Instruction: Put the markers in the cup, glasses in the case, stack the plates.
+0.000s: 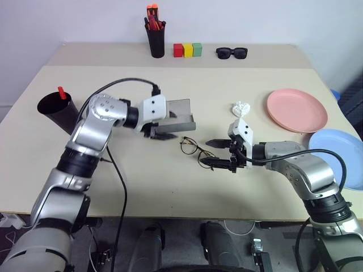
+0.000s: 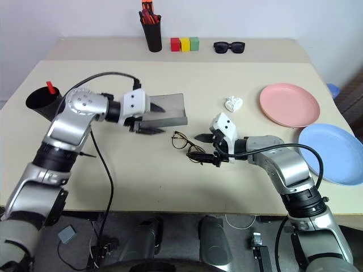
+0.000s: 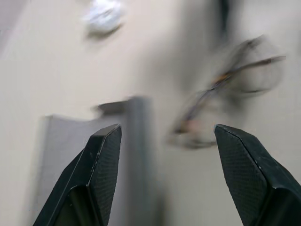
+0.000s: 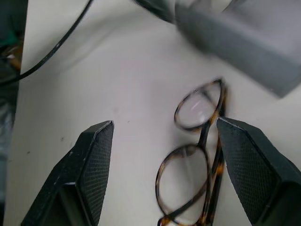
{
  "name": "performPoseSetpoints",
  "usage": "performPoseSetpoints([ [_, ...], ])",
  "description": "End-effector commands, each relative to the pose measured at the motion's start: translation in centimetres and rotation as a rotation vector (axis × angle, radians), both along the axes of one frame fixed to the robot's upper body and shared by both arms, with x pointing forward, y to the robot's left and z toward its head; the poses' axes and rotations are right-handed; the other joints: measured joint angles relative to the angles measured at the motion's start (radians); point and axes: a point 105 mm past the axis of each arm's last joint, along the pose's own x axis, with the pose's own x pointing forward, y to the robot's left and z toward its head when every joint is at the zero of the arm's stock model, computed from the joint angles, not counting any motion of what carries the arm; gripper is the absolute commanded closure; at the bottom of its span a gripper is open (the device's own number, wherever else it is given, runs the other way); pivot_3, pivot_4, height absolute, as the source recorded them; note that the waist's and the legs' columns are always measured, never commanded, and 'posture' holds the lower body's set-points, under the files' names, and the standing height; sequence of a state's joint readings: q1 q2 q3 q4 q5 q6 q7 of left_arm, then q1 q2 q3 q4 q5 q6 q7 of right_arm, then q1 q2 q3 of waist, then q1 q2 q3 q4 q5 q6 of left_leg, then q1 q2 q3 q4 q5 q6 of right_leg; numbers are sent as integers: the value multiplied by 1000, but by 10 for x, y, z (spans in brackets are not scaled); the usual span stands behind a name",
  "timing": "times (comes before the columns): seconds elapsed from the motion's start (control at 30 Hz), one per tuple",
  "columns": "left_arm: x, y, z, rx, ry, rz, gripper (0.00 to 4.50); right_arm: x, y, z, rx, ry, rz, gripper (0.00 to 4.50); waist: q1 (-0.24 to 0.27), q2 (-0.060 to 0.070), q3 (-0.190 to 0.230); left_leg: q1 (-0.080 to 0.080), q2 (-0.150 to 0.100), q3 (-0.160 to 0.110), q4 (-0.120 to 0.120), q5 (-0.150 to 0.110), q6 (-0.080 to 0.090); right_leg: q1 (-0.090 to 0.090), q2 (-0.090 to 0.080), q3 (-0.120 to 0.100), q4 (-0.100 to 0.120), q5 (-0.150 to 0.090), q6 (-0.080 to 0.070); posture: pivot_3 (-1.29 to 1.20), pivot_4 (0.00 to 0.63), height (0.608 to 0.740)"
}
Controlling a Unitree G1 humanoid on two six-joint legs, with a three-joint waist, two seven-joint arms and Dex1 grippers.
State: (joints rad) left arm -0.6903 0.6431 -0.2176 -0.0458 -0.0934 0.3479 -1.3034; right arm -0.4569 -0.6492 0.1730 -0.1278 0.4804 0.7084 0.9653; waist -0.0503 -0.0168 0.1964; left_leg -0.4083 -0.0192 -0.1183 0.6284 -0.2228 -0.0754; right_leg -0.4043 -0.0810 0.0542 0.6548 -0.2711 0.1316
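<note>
The grey case (image 1: 180, 113) lies open mid-table. My left gripper (image 1: 164, 134) is open at its near-left side, holding nothing, with its own view showing the case (image 3: 70, 141) and the glasses (image 3: 225, 89). The wire-rimmed glasses (image 1: 193, 148) lie on the table just in front of the case. My right gripper (image 1: 214, 153) is open right beside them, its fingers pointing at the glasses (image 4: 193, 155). A red marker (image 1: 60, 92) stands in the black cup (image 1: 57, 110) at the left. The pink plate (image 1: 296, 109) and blue plate (image 1: 340, 156) lie side by side at the right.
A crumpled white wad (image 1: 241, 107) lies between the case and the pink plate. At the back stand a black pen holder (image 1: 155, 37), coloured blocks (image 1: 187, 50) and black sunglasses (image 1: 231, 52). A black cable (image 1: 119, 170) trails over the near-left table edge.
</note>
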Motion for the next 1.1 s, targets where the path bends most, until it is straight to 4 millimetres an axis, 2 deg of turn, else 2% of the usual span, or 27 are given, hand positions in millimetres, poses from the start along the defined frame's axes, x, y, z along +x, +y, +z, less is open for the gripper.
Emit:
performPoseSetpoints([
  [0.03,-24,4,10,-15,20,-24,1316,7,4,5,2,-26,27,961,5,0,0,0,0,0,0,0,0,0,0,0,0,0,0,0,150,740],
  [0.23,-55,22,3,-16,62,4,1316,21,7,-6,-23,4,49,961,6,0,0,0,0,0,1,0,0,1,0,0,0,0,0,0,150,740],
  [0.4,-77,27,4,-42,93,-19,1316,25,9,-9,-40,19,85,961,6,0,0,0,0,0,0,0,0,0,0,0,0,0,0,0,150,740],
  [0.63,-91,48,8,-84,89,62,1316,31,7,-11,-52,25,100,961,4,0,0,0,0,0,0,0,0,0,0,0,0,0,0,0,150,740],
  [0.83,-102,63,-6,-61,116,128,1316,32,11,-11,-49,30,127,961,5,0,0,0,0,0,0,0,0,0,0,0,0,0,-1,0,150,740],
  [1.1,-108,69,-23,-37,144,162,1316,27,16,-9,-51,36,181,961,6,1,0,0,0,0,-1,0,0,0,0,0,-1,0,-1,0,150,740],
])
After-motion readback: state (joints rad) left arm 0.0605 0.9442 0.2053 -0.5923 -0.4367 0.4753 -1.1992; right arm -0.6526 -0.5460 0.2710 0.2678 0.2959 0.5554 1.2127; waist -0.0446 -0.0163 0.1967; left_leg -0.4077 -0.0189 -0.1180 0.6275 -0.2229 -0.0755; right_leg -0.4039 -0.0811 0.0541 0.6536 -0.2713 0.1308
